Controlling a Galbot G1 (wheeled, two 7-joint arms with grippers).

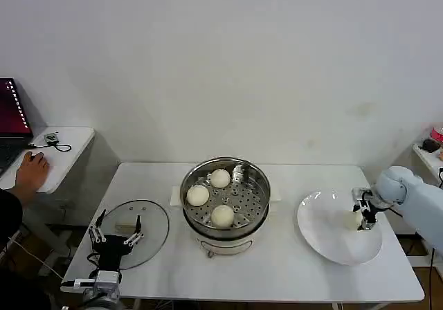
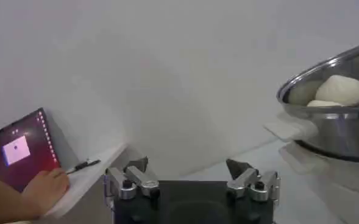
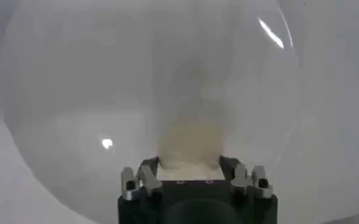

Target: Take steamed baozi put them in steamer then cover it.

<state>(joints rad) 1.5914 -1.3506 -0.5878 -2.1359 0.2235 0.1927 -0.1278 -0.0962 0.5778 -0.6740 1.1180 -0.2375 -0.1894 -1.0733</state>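
The steamer (image 1: 191, 183) stands mid-table with three steamed baozi (image 1: 220, 178) on its perforated floor; its wall (image 2: 337, 128) and buns (image 2: 341, 90) also show in the left wrist view. A fourth baozi (image 1: 353, 220) lies on the white plate (image 1: 325, 234) at the right. My right gripper (image 1: 365, 210) is shut on that baozi (image 3: 190, 143), a finger pressed to each side of it (image 3: 189, 164). The cover (image 1: 149, 216), a clear glass lid, lies flat at the front left. My left gripper (image 1: 116, 230) hangs open over its near edge, holding nothing (image 2: 188, 165).
A side table at the far left carries a laptop (image 1: 10, 116), and a person's hand (image 1: 31, 171) rests there. A shelf with small items (image 1: 432, 140) stands past the table's right edge. Bare tabletop lies between steamer and plate.
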